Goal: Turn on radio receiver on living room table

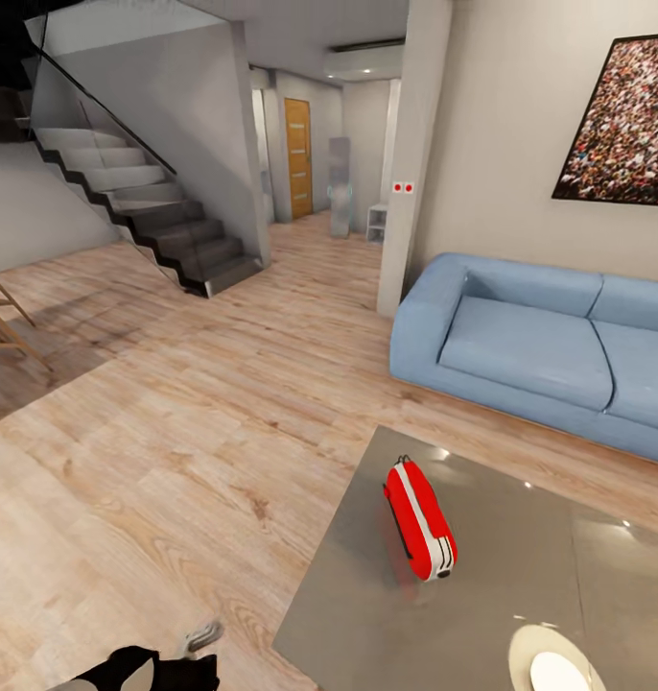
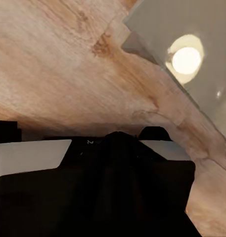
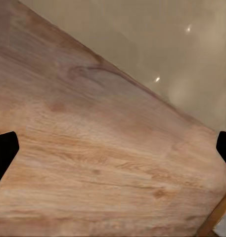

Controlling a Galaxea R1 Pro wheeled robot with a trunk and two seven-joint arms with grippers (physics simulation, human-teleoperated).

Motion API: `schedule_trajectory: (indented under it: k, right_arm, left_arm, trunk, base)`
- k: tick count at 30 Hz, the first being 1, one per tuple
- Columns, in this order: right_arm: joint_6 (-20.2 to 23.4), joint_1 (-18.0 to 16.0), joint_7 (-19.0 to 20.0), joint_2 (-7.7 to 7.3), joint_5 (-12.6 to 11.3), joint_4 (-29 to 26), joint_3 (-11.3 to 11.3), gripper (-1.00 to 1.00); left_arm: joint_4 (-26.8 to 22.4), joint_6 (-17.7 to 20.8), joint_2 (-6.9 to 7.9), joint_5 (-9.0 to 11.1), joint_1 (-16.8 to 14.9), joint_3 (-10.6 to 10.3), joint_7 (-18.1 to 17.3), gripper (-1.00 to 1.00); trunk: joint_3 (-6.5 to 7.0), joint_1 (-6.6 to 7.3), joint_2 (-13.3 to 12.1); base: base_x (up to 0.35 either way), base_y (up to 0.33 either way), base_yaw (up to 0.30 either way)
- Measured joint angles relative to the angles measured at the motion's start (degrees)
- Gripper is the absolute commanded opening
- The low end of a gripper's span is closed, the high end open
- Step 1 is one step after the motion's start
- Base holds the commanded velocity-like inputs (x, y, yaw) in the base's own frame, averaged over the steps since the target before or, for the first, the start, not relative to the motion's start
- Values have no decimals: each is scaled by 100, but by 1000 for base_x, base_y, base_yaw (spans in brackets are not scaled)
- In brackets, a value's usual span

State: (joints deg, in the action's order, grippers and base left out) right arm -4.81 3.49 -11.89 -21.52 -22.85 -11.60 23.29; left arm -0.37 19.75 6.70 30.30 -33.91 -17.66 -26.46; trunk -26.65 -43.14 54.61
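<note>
The radio receiver, a red case with a white band, lies on its side on the low glossy grey-beige table in the living room. My left gripper shows at the bottom edge of the head view, over the wood floor left of the table and well short of the radio; its fingers are too hidden to read. In the right wrist view my right gripper is open, its dark fingertips far apart above the floor, with the table beyond.
A pale-blue sofa stands behind the table under crowd-picture wall art. A lamp's pale round reflection shows in the glossy tabletop, a like reflection appearing in the left wrist view. Stairs rise at the back left, and a wooden chair stands at the left edge.
</note>
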Motion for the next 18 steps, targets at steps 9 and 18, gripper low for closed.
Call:
schedule_trajectory:
  k: [9,18]
  right_arm:
    - [-550,-15,303,1329,689,1067,19,100]
    - [-272,-16,270,1639,804,1036,284,100]
  left_arm:
    - [3,-1179,-266,-642,1297,25,487,-100]
    - [2,-1519,-582,-657,1849,34,580,-100]
  trunk:
    - [82,0,0]
    - [164,0,0]
  base:
    - [0,0,0]
    - [0,0,0]
